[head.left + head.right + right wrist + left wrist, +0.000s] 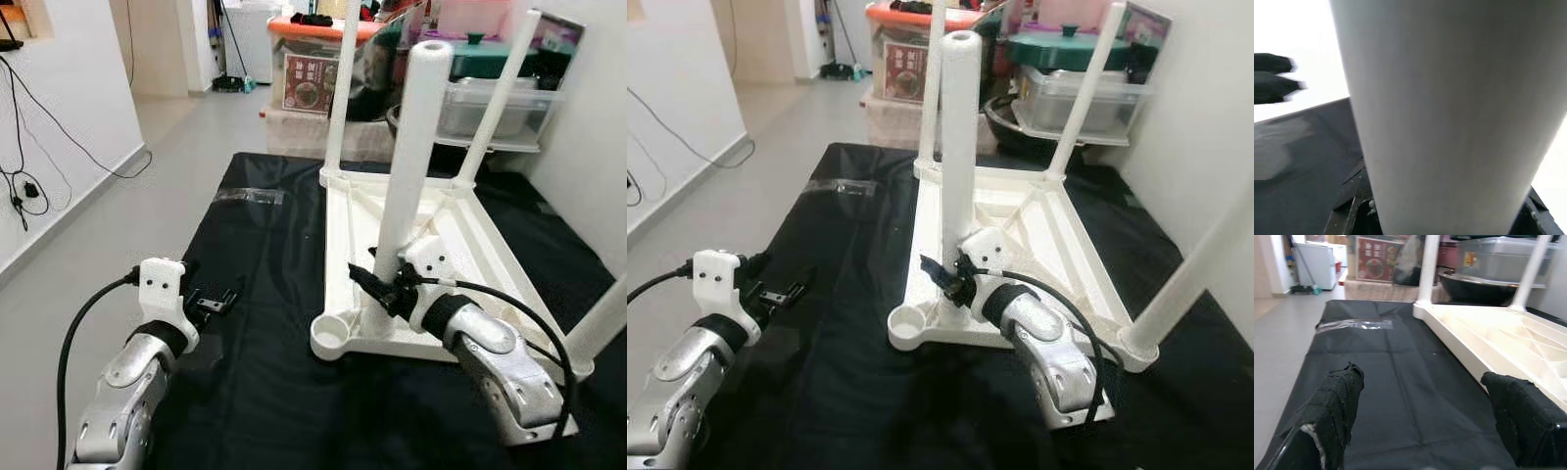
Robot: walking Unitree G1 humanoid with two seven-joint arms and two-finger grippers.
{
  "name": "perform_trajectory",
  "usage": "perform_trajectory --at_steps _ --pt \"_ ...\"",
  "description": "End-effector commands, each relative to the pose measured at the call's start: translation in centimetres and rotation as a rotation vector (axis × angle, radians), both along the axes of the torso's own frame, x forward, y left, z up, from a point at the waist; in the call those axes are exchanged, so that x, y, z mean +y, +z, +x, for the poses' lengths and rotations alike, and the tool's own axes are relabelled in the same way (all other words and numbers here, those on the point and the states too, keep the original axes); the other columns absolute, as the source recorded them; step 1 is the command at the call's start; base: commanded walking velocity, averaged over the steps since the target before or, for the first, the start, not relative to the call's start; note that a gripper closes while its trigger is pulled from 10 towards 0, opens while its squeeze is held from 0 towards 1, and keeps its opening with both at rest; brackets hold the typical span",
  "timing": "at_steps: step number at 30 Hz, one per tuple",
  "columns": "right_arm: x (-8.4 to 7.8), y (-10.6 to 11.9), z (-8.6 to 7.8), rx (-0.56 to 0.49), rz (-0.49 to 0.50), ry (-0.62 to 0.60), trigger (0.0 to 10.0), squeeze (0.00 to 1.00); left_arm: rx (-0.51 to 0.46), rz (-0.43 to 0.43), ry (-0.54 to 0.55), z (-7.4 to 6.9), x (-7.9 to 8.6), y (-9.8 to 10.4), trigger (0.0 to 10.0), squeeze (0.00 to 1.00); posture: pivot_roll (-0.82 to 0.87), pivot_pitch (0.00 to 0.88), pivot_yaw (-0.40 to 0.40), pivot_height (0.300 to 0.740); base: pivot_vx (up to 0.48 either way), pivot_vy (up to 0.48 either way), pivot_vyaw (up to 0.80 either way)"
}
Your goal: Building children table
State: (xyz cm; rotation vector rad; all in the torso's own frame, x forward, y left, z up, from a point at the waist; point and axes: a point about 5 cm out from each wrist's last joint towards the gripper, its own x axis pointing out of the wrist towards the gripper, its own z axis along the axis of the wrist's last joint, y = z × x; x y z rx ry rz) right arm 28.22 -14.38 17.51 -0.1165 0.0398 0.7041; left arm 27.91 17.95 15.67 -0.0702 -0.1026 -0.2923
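A grey tiled floor (167, 166) with cables trailing along a white wall runs down the left, beside a black cloth (265, 323) spread on a table. At the cloth's left edge is the left gripper (217, 302), its padded fingers (1334, 404) spread apart and holding nothing. A strip of clear tape (250, 197) lies on the cloth farther back. An upturned white children's table (460, 245) rests on the cloth, three legs fitted and pointing up, one empty socket (331, 333) at its near left corner. The right gripper (377, 284) is clamped around the base of a loose white table leg (411, 157), held upright over the tabletop's underside. Storage boxes (313, 59) stand behind.
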Motion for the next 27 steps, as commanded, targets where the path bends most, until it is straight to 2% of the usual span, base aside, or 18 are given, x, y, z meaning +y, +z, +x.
perform_trajectory --at_steps 1,4,6,10,12,16,22,24,26,27 --pt "1.3 -1.7 -1.7 0.141 0.024 0.103 0.0 0.00 0.032 -0.008 -0.007 0.0 -0.1 -0.5 10.0 0.00 0.04 0.000 -0.077 0.740 0.000 0.000 0.00" --pt "1.4 -1.4 -2.1 0.135 0.028 0.111 0.0 0.00 0.034 -0.009 -0.007 0.0 -0.1 -0.6 10.0 0.00 0.04 0.000 -0.076 0.740 0.000 0.000 0.00" --pt "1.4 -0.1 -3.4 0.110 0.031 0.157 0.0 0.00 0.034 -0.011 -0.009 0.0 -0.2 -0.5 10.0 0.00 0.04 0.000 -0.073 0.740 0.000 0.000 0.00" --pt "1.3 0.3 -3.9 0.100 0.026 0.190 0.0 0.00 0.035 -0.012 -0.010 0.0 -0.2 -0.6 10.0 0.00 0.03 0.000 -0.071 0.740 0.000 0.000 0.00" --pt "0.7 1.3 -4.8 0.089 0.014 0.236 0.0 0.00 0.037 -0.015 -0.014 0.0 -0.3 -0.7 10.0 0.00 0.02 0.000 -0.065 0.740 0.000 0.000 0.00" --pt "0.3 2.1 -5.4 0.092 0.012 0.262 0.0 0.00 0.039 -0.017 -0.020 0.1 -0.6 -0.8 10.0 0.00 0.01 0.000 -0.062 0.740 0.000 0.000 0.00" --pt "0.3 3.3 -5.0 0.061 0.035 0.235 0.0 0.00 0.040 -0.014 -0.028 0.3 -0.9 -0.9 10.0 0.00 0.01 0.000 -0.060 0.740 0.000 0.000 0.00" --pt "0.5 4.6 -4.3 0.007 0.066 0.201 0.0 0.00 0.036 -0.009 -0.026 0.4 -0.7 -0.8 10.0 0.00 0.02 0.000 -0.062 0.740 0.000 0.000 0.00" --pt "0.5 4.6 -4.3 0.007 0.066 0.201 0.0 0.00 0.036 -0.009 -0.026 0.4 -0.7 -0.8 10.0 0.00 0.02 0.000 -0.062 0.740 0.000 0.000 0.00" --pt "0.5 5.5 -4.0 -0.021 0.079 0.195 0.0 0.00 0.034 -0.007 -0.023 0.4 -0.6 -0.8 10.0 0.00 0.02 0.000 -0.064 0.740 0.000 0.000 0.00"
